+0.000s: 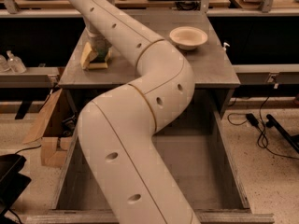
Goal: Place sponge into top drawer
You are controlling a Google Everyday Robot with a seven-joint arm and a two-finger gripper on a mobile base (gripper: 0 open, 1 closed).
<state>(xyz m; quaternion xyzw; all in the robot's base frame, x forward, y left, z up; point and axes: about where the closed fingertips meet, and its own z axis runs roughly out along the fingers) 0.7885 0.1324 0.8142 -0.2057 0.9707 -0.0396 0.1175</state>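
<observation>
The sponge [101, 64], dark green over pale yellow foam, lies on the left part of the grey cabinet top [210, 66]. My gripper [97, 56] has come down over it, open, with a pale-yellow pad on each side of the sponge; the wrist hides most of the sponge. The top drawer [224, 171], a wide shallow grey wooden box, is pulled fully out below the cabinet top. My arm crosses over its left and middle part and hides much of its floor.
A white bowl [188, 36] stands at the back right of the cabinet top. A cardboard box [46, 125] sits on the floor to the left, clear bottles [14, 62] on a left shelf. Cables [261, 125] lie on the floor at right.
</observation>
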